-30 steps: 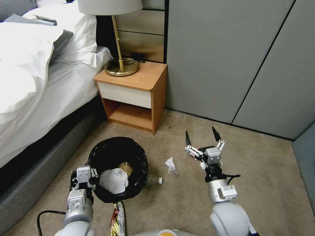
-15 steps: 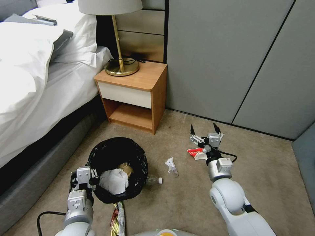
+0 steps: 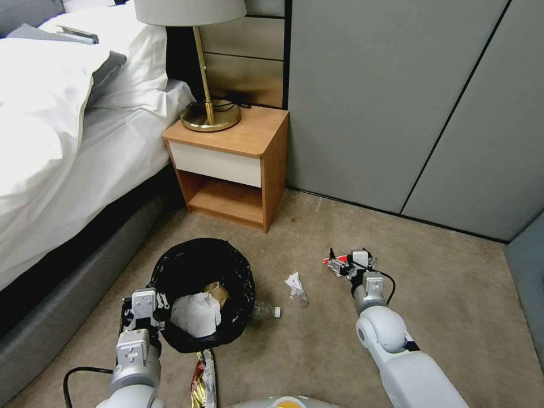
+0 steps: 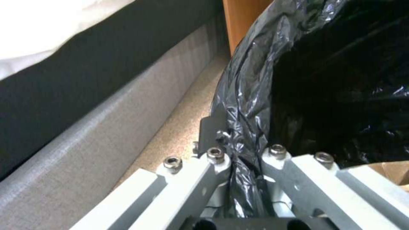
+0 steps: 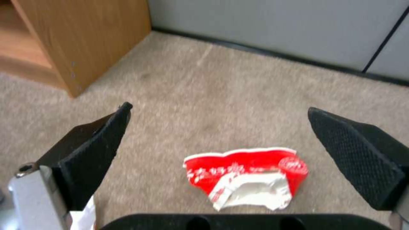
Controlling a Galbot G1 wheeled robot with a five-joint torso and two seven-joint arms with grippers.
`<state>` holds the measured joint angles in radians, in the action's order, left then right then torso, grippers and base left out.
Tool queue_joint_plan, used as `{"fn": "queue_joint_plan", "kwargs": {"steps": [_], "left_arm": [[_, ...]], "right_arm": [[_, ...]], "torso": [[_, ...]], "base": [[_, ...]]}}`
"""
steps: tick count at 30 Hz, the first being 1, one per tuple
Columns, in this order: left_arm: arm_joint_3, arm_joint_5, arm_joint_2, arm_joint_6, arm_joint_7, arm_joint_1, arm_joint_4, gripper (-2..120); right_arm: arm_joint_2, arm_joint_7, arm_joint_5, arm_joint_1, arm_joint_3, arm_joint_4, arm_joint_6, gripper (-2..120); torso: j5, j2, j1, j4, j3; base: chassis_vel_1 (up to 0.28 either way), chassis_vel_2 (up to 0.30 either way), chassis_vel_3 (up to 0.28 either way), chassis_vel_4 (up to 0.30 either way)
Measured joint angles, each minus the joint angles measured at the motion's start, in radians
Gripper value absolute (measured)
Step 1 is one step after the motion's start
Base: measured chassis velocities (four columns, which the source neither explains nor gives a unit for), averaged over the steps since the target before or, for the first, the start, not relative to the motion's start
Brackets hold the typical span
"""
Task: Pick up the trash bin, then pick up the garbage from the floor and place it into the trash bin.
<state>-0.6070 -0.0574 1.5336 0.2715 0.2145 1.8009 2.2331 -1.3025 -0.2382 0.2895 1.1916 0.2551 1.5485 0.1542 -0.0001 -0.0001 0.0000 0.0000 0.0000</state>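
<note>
The right gripper (image 5: pixel 219 127) hangs low over the floor (image 3: pixel 453 294) with its jaws spread wide, the black textured fingers (image 5: pixel 358 156) on either side of a crumpled red-and-white packet (image 5: pixel 247 180), not touching it. The left gripper (image 4: pixel 243 159) has its jaws clamped on the crinkly black liner at the rim of the bin (image 3: pixel 201 294), which sits beside the bed (image 3: pixel 56 170) and holds white tissue and tan paper. A white scrap (image 3: pixel 296 286) lies on the short beige carpet between bin and packet.
</note>
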Motion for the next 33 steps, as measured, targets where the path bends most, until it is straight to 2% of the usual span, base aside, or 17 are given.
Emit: {"fn": "queue_joint_plan", "kwargs": {"steps": [8, 23, 33], "left_arm": [[-0.006, 0.003, -0.001, 0.0, 0.001, -0.003, -0.001, 1], [-0.006, 0.003, 0.001, 0.0, 0.001, -0.001, 0.001, 1], [-0.006, 0.0, 0.003, 0.0, 0.001, 0.002, 0.006, 1]], "right_arm": [[-0.001, 0.014, 0.02, -0.022, -0.005, -0.035, 0.052, 100], [0.001, 0.065, 0.022, -0.122, -0.017, -0.18, 0.061, 100], [0.009, 0.084, 0.039, -0.16, -0.019, -0.203, 0.07, 100]], "torso": [[0.0001, 0.0, 0.0, 0.0, 0.0], [0.0001, 0.0, 0.0, 0.0, 0.0], [0.0001, 0.0, 0.0, 0.0001, 0.0]], "base": [[0.0, 0.0, 0.0, 0.0], [0.0, 0.0, 0.0, 0.0], [0.0, 0.0, 0.0, 0.0]]}}
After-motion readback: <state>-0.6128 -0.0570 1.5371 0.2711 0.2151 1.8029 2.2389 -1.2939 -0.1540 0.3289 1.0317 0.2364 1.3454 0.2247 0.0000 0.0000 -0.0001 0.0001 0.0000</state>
